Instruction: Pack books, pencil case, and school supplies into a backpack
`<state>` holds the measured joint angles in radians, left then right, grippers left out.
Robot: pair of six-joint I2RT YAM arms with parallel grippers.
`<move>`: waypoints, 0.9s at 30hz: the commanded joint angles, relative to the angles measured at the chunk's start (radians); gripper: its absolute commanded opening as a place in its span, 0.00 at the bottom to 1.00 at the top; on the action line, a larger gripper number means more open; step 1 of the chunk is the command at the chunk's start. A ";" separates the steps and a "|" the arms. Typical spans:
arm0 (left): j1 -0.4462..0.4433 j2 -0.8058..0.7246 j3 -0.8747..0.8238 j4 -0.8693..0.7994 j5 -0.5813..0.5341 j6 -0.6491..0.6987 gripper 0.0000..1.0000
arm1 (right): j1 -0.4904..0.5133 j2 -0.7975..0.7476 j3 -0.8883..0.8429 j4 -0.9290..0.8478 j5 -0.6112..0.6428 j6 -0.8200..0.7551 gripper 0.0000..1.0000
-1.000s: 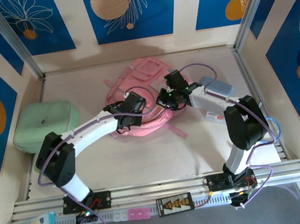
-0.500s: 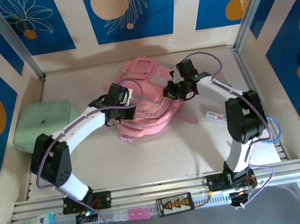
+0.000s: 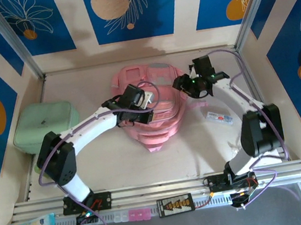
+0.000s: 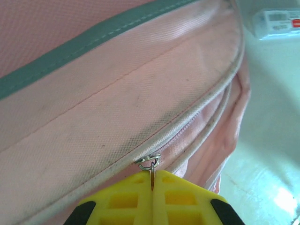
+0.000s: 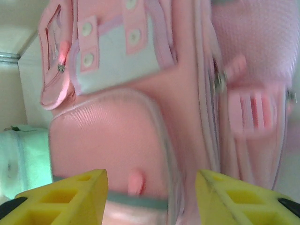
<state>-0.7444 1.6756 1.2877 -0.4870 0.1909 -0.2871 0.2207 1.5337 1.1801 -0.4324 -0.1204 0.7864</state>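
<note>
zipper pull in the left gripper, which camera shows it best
Left wrist: the zipper pull sits close up, pinched in the shut left gripper, on the backpack seam. In the top view that gripper rests on the backpack, the pull too small to make out. The right wrist view faces the backpack's front pockets.

Backpack centre (case left).
</note>
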 commanded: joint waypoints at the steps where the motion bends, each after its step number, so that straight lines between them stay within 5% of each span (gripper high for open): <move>1: -0.032 0.028 0.045 0.021 0.042 -0.026 0.00 | 0.010 -0.090 -0.126 0.022 -0.014 0.184 0.53; 11: -0.052 0.045 0.024 0.026 -0.033 -0.060 0.00 | 0.132 -0.058 -0.196 0.081 -0.065 0.330 0.47; 23: -0.052 0.031 0.028 -0.014 -0.069 -0.065 0.00 | 0.163 -0.035 -0.194 0.112 0.031 0.365 0.18; 27: -0.050 0.009 0.009 -0.047 -0.132 -0.072 0.00 | 0.160 -0.072 -0.202 0.095 0.090 0.361 0.17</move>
<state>-0.7864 1.7107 1.3025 -0.4839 0.1173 -0.3428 0.3786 1.5005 0.9668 -0.3309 -0.1131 1.1545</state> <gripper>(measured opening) 0.045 0.170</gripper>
